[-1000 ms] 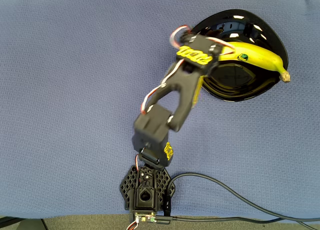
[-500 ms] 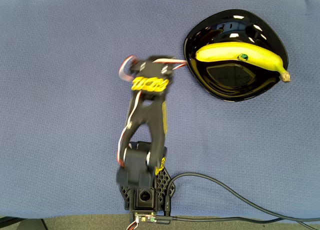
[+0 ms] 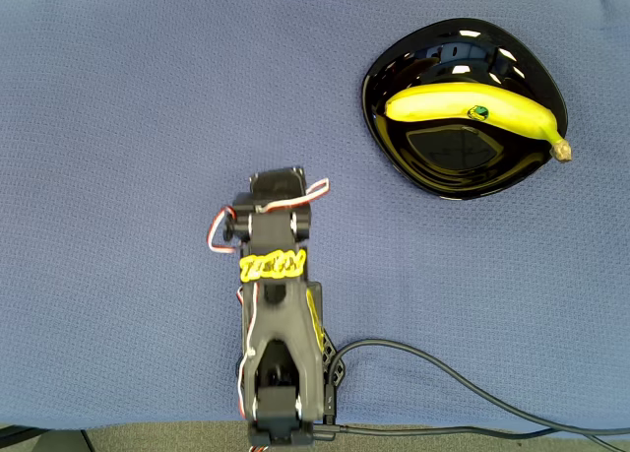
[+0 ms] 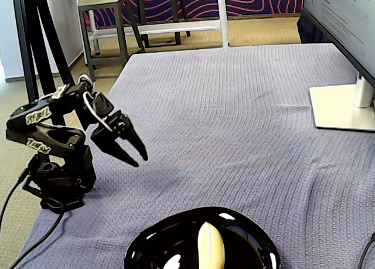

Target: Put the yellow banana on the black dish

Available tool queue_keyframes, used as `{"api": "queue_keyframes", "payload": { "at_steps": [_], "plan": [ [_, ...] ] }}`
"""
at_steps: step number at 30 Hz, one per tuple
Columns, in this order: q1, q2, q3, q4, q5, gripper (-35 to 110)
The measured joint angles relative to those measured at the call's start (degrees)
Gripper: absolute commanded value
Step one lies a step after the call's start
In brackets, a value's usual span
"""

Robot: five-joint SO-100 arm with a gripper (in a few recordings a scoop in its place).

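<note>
Two claw (image 4: 139, 157) fingers slightly apart, empty.

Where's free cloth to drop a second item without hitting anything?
Free: the whole stretch left of the dish and beyond the tool, plus the strip between arm and dish. Crowded: the dish, spanned by the banana, and the near edge by the cable.

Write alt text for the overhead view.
A yellow banana lies across a glossy black dish at upper right, its stem tip over the rim. The black robot arm is folded back near the bottom edge of a blue cloth-covered table, away from the dish.
</note>
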Motion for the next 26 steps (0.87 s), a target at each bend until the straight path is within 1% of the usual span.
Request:
{"api": "queue_keyframes", "payload": {
  "at_steps": [8,15,26],
  "plan": [
    [-0.1,10.6,5.7,3.5,-1.2,0],
    [-1.3,12.0,6.9,4.5,-1.2,0],
    [-0.1,12.7,8.4,4.9,-1.2,0]
  ]
}}
